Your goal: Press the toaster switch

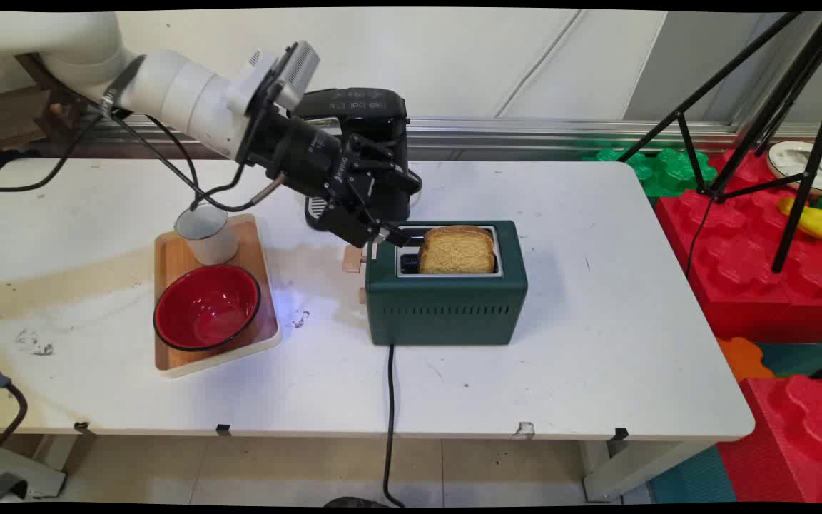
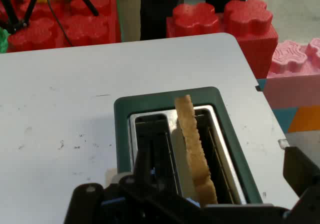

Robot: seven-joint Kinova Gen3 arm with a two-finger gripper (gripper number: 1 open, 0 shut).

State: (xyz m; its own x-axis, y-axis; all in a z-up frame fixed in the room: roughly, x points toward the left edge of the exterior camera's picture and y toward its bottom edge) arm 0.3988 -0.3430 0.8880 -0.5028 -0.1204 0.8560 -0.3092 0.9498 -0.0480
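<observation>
A dark green toaster (image 1: 447, 307) stands mid-table with a slice of toast (image 1: 457, 250) upright in its nearer slot; the slot behind it is empty. My gripper (image 1: 384, 238) hovers over the toaster's left end, just above its wooden lever (image 1: 352, 258), tilted down towards the slots. In the hand view the gripper (image 2: 220, 161) is open. One finger (image 2: 144, 156) is over the empty slot and the other finger (image 2: 300, 173) is past the toaster's (image 2: 150, 104) far rim, with the toast (image 2: 192, 144) between them. Nothing is held.
A wooden tray (image 1: 168, 264) left of the toaster carries a red bowl (image 1: 206, 308) and a white mug (image 1: 205, 233). A black coffee machine (image 1: 361, 121) stands behind the gripper. The toaster's cord (image 1: 389, 414) runs off the front edge. Tripod legs (image 1: 803, 143) and red foam blocks (image 1: 760, 285) stand to the right.
</observation>
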